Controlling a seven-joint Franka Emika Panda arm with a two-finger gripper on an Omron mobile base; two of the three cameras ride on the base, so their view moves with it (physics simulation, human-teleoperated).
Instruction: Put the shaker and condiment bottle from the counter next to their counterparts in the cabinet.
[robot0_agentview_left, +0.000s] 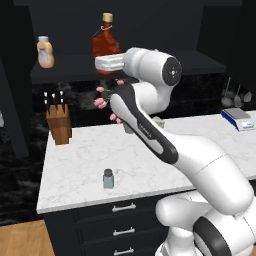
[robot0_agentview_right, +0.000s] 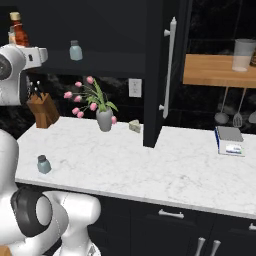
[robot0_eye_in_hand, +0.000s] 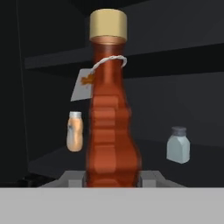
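Item: condiment bottle (robot0_eye_in_hand: 108, 113), upright, long axis vertical, clamped low on its body by my gripper (robot0_eye_in_hand: 111, 177). Position: at the cabinet (robot0_agentview_left: 125, 62) shelf, between the orange bottle (robot0_eye_in_hand: 75, 131) to its left and the twin shaker (robot0_eye_in_hand: 178, 145) to its right.

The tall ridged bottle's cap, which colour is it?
Tan, on the tall ridged red-brown bottle; hand view.

You've got the red-brown bottle (robot0_eye_in_hand: 111, 127) standing upright dead centre, tan cap up top and a white tag (robot0_eye_in_hand: 83, 85) hanging off its neck, pinched at the base between the fingers (robot0_eye_in_hand: 70, 178), with an orange bottle (robot0_eye_in_hand: 75, 131) behind on one side and a shaker (robot0_eye_in_hand: 178, 145) on the other.
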